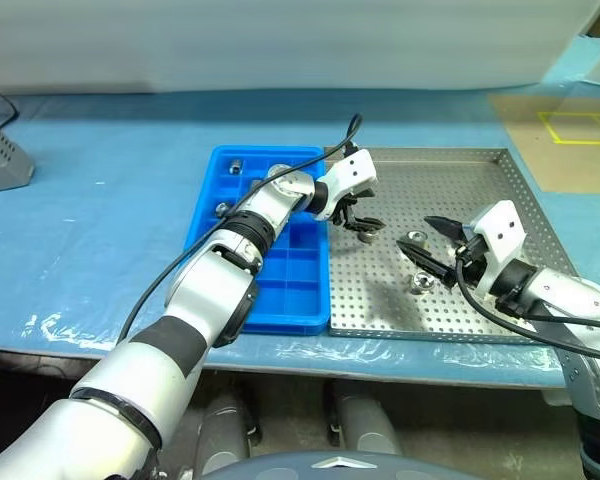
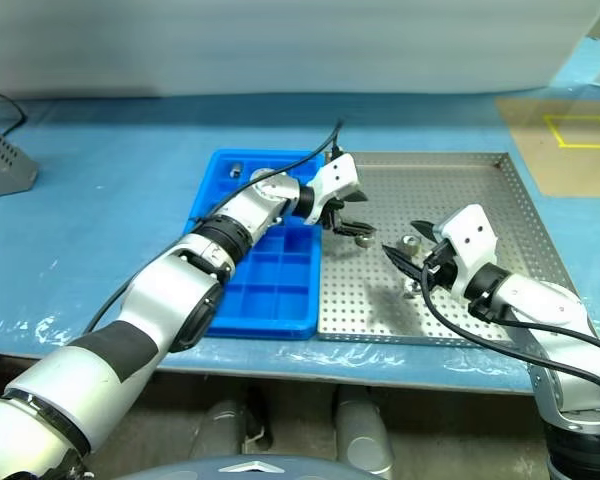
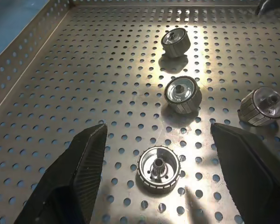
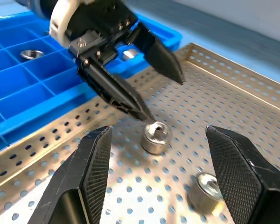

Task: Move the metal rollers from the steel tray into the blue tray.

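Note:
The steel tray (image 1: 480,180) lies right of the blue tray (image 1: 280,290), their rims side by side. Several metal rollers rest on the perforated floor: one roller (image 3: 158,169) sits just below and between my left gripper's open fingers, with others (image 3: 182,93) (image 3: 176,42) beyond it. My left gripper (image 1: 358,222) hovers over the steel tray's left part, empty. My right gripper (image 1: 435,245) stands open and empty over the tray's middle, pointing at the left gripper (image 4: 164,99), with a roller (image 4: 156,137) ahead and another (image 4: 205,191) closer. Several rollers (image 1: 236,163) (image 1: 221,208) lie in blue tray compartments.
A grey slanted object (image 1: 0,155) stands at the far left of the blue-covered table. A cardboard sheet with yellow tape (image 1: 570,130) lies at the far right. The table's front edge runs just below both trays.

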